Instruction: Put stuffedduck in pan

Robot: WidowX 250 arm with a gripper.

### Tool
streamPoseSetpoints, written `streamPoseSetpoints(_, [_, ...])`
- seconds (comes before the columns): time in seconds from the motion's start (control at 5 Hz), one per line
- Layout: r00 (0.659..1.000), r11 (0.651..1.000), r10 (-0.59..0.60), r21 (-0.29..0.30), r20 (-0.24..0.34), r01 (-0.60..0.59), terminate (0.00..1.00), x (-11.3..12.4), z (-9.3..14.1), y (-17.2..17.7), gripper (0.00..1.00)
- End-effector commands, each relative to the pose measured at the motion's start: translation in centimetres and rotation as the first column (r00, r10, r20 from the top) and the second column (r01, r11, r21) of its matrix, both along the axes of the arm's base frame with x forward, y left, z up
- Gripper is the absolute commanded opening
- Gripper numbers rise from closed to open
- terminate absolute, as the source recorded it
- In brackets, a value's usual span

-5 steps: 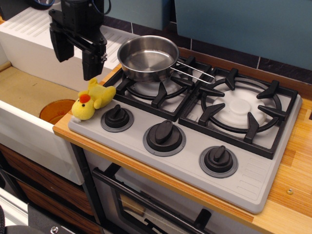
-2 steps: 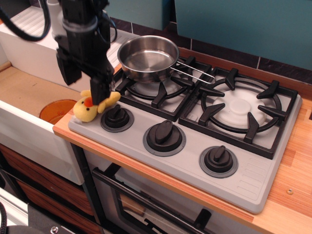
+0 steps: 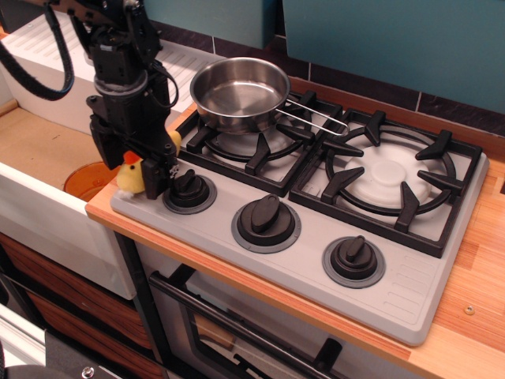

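Note:
The stuffedduck (image 3: 131, 180), yellow with a red-orange beak, lies at the front left corner of the stove, left of the leftmost knob. My black gripper (image 3: 129, 174) has come down over it with its fingers (image 3: 155, 175) standing on either side of the duck, still apart. The gripper body hides most of the duck. The pan (image 3: 237, 93), round shiny steel with a wire handle (image 3: 316, 121) pointing right, sits empty on the back left burner, behind and to the right of the gripper.
The grey stove top (image 3: 394, 292) has three black knobs (image 3: 267, 221) along its front and two black grates (image 3: 390, 178). A white sink (image 3: 47, 142) with an orange disc (image 3: 83, 178) lies to the left. Wooden counter (image 3: 473, 324) is at the right.
The gripper has come down and slightly forward from above the duck until its fingers straddle it. The duck now shows less behind the gripper. The pan has not moved.

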State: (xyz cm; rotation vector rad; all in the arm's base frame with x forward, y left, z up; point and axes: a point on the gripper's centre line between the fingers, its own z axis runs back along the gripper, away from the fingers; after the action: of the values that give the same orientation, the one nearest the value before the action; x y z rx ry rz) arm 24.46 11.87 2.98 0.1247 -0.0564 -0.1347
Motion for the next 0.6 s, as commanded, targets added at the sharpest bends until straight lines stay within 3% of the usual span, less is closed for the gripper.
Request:
streamPoseSetpoints(0.0, [1.000, 1.000, -0.022, -0.004, -0.016, 0.022, 0.00, 1.0, -0.5, 1.5, 0.00])
streamPoseSetpoints(0.4, [0.995, 0.998, -0.054, 0.015, -0.081, 0.056, 0.00, 1.7, 2.2, 3.2, 0.00])
